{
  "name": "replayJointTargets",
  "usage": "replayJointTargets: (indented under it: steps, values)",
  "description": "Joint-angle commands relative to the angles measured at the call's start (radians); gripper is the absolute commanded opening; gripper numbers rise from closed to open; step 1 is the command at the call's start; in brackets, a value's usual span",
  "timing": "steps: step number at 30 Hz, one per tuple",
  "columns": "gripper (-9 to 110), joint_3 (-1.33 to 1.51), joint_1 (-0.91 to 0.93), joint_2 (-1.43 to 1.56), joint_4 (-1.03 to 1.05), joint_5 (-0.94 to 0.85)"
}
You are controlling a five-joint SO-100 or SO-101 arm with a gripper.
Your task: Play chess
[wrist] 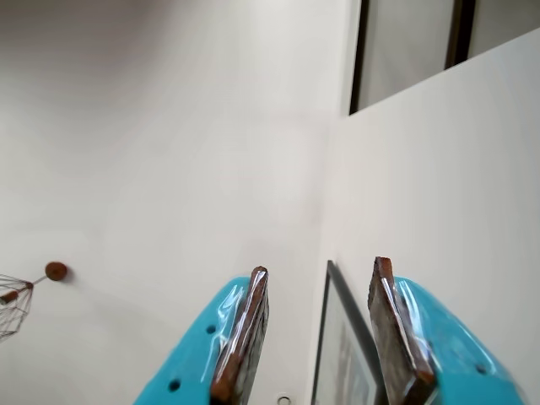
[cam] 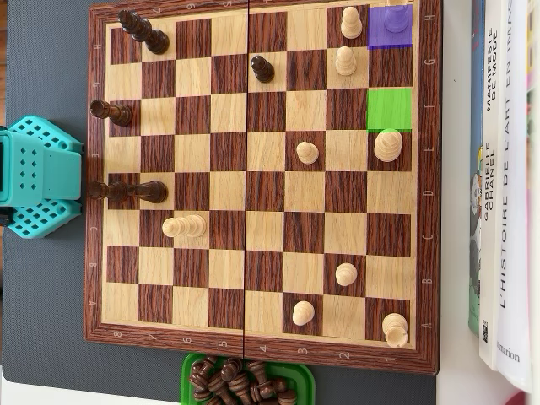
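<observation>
In the overhead view a wooden chessboard (cam: 430,211) lies on a dark mat. Several dark pieces stand along its left and top, such as one at the top middle (cam: 261,67) and a lying one (cam: 126,191). Light pieces are scattered to the right, such as a large one (cam: 388,145) just below a green-marked square (cam: 389,109). A purple-marked square (cam: 390,25) is in the top right corner. The arm's teal body (cam: 38,177) sits at the board's left edge. In the wrist view my gripper (wrist: 321,267) is open, empty, and faces white walls, not the board.
A green tray (cam: 187,371) with several captured dark pieces sits below the board's bottom edge. Books (cam: 506,186) lie along the right side. The wrist view shows a framed picture (wrist: 337,354), a wire lamp (wrist: 13,304) and a dark window frame (wrist: 359,51).
</observation>
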Motion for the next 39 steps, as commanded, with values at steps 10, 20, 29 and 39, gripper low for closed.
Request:
replayJointTargets:
  steps: [10,20,29,39]
  values:
    - [18,0.021,0.003,-0.011,-0.003,-0.011]
    - [18,0.021,0.006,-0.011,-0.003,-0.012]
    - [18,0.021,0.005,-0.011,0.006,-0.014]
    - [18,0.021,-0.005,-0.011,0.140,-0.015]
